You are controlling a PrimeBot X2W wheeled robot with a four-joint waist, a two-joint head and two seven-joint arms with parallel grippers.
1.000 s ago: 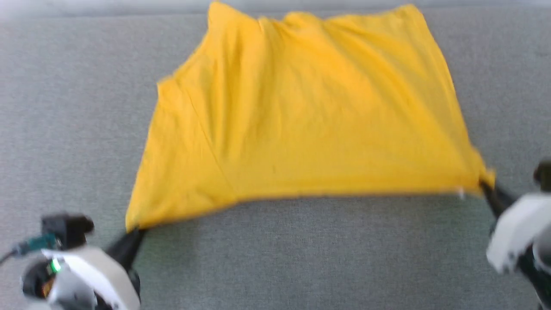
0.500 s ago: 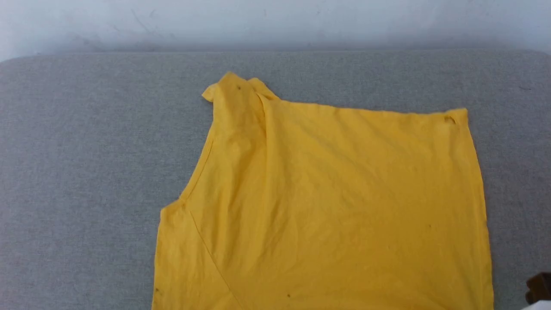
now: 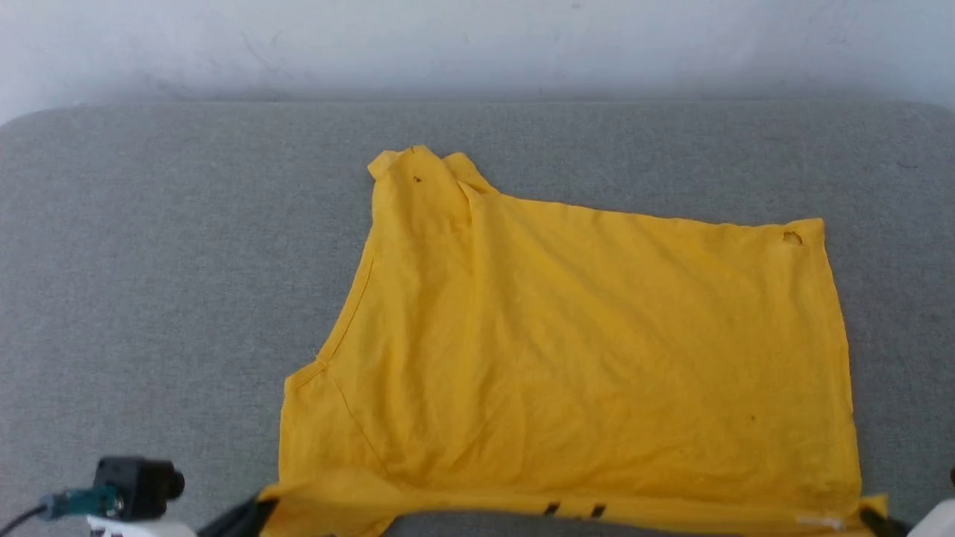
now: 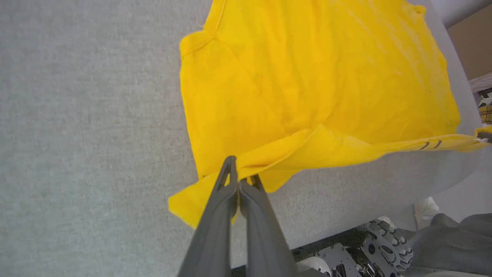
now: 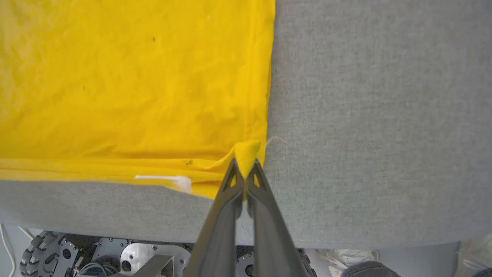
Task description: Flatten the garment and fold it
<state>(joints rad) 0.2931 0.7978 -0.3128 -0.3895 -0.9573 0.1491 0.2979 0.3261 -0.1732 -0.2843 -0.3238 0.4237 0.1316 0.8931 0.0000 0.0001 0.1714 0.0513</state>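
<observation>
The shirt, pulled taut a second ago, now lies flat mid-worktop, long axis left-right, hem at right. Its near edge is cut off at the frame bottom and two black marks of its print show. Both left fingers and right fingers are pinched tight on its near corners.

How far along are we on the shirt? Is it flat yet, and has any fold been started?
Done: the garment lies spread, plain side up, on the grey pad, mostly smooth. In hand: left gripper and right gripper each pinch a near corner, with the near edge curled up, showing black print marks. Left: the far left corner is bunched, and no fold is made yet.
</observation>
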